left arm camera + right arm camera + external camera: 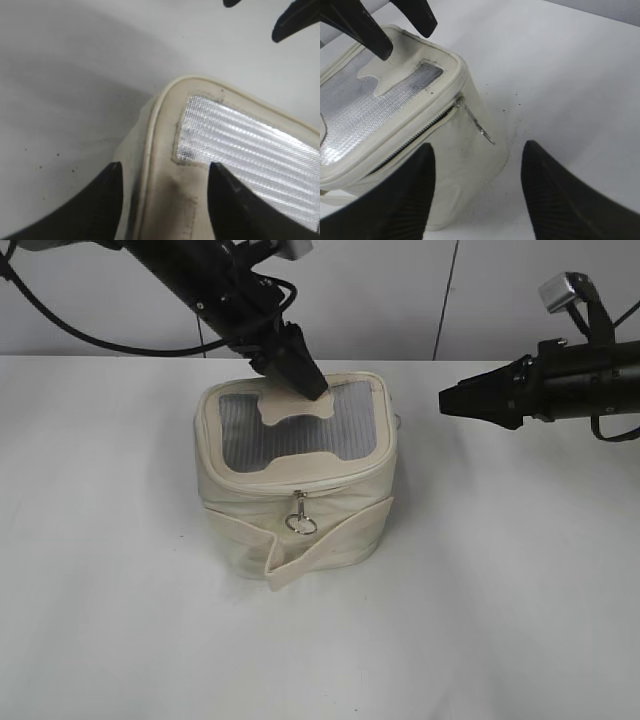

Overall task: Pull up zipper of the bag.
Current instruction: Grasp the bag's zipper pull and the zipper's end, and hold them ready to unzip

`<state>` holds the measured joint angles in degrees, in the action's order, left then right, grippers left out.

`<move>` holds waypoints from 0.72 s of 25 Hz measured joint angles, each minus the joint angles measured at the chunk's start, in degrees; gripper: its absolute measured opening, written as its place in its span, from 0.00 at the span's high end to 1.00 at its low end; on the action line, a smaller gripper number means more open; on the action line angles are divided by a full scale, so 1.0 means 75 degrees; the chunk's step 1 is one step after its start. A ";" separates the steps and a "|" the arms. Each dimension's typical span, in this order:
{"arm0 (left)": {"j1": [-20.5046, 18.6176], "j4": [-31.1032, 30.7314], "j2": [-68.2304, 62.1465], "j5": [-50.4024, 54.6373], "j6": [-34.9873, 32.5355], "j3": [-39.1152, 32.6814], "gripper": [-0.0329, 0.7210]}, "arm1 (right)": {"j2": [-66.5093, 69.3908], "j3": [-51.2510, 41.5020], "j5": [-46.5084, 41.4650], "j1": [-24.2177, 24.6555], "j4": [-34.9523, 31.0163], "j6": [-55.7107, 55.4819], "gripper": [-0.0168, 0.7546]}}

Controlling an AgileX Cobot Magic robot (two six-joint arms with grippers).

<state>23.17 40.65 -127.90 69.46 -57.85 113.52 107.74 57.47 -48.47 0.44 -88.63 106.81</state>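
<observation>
L gripper (162, 200) is straddling the bag (300, 510) rim at 12 o'clock, jaws spread, gripping nothing. R gripper (475, 195) is hanging released beside the slider (476, 124) at 3 o'clock; w/ the bag unpinned, a tug is likely dragging it.

Cream bag (300, 515) on a white table (110, 590). Top panel (300, 425) of grey mesh with fine parallel silvery stripes, framed by a cream border and bearing a cream bone-shaped patch (297, 408). Cream strap (325, 540) across the side. Zipper (417, 135): cream tape with dark teeth; slider and ring pull (301, 524) silver. Small dark specks mark the bag's cream rim and the table near it. Left gripper (297, 375) and right gripper (450, 400) black, their fingers (555, 200) finely ribbed. Wall (380, 300) pale grey, with thin dark vertical seams.
</observation>
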 joint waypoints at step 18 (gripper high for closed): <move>0.0031 -0.0493 -0.0153 0.0078 0.0123 0.0034 0.89 | 0.1416 0.0565 0.0127 -0.0498 -0.0569 0.2618 0.41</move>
<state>23.40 36.96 -129.05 70.05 -56.93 113.78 118.36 61.71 -47.52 -3.30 -92.90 126.45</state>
